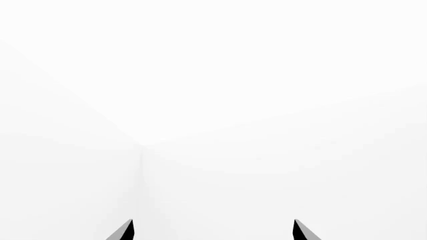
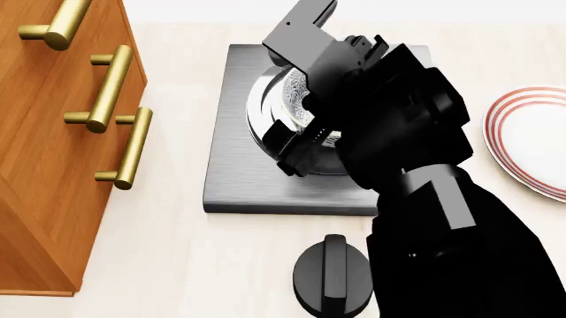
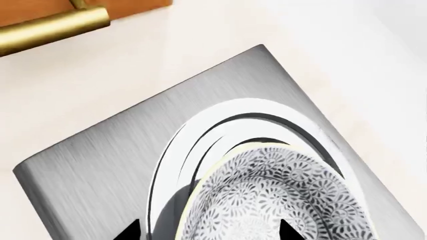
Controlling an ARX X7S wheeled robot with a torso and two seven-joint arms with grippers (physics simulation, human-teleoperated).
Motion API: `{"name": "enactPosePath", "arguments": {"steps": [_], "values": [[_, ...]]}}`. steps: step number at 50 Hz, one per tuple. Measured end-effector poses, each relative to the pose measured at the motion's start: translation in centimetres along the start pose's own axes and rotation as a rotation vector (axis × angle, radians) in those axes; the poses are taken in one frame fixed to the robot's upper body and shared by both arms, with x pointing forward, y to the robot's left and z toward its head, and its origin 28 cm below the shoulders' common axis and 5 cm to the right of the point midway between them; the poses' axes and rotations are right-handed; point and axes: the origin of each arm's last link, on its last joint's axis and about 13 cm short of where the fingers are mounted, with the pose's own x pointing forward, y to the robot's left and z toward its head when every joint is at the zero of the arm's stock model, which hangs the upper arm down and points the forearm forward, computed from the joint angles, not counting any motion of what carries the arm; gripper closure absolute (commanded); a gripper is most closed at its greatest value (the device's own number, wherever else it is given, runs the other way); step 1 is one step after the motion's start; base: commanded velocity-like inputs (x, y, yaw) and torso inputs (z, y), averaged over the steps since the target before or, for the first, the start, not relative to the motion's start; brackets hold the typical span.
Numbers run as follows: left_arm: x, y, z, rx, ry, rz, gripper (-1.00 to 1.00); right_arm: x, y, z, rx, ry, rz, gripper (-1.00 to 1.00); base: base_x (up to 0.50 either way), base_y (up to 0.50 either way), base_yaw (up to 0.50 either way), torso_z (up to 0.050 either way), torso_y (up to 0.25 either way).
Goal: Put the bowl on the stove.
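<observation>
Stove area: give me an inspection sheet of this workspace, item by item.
Surface: pale cream counter, bare parts look clean.
Job's things: bowl sits over the ring burner of the stove; whether it rests on it cannot be told.
Clutter: black knob in front of the stove; red-ringed plate on the stove's right.
Grippers: right gripper fingertips either side of the bowl, grip cannot be told; left gripper open, facing blank white.
Cables: nothing seen.
Surroundings: wooden cabinet with brass handles on the stove's left.
</observation>
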Motion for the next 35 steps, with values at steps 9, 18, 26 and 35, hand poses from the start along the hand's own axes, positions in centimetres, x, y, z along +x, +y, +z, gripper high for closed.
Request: {"name": "enactPosePath", "arguments": {"steps": [9, 18, 26, 35], "values": [[0.0, -0.1, 0.0, -0.003, -0.001, -0.003, -1.00, -0.9, -1.1, 0.5, 0.017, -0.080, -0.035, -1.00, 0.00, 0.00, 0.00, 0.000, 0.000], [0.0, -0.1, 0.0, -0.004, -0.001, -0.004, -1.00, -2.0, -2.4, 0.7, 0.081, -0.231, -0.102, -1.00, 0.00, 0.00, 0.00, 0.000, 0.000], [0.1, 0.0, 0.0, -0.003, -0.002, -0.004, -1.00, -2.3, -2.6, 0.1, 0.220, -0.486, -0.127, -1.00, 0.00, 0.00, 0.00, 0.000, 0.000], [0.1, -0.1, 0.0, -0.001, 0.002, -0.003, -1.00, -2.9, -0.9, -0.4, 0.358, -0.814, -0.092, -1.00, 0.00, 0.00, 0.00, 0.000, 0.000]]}}
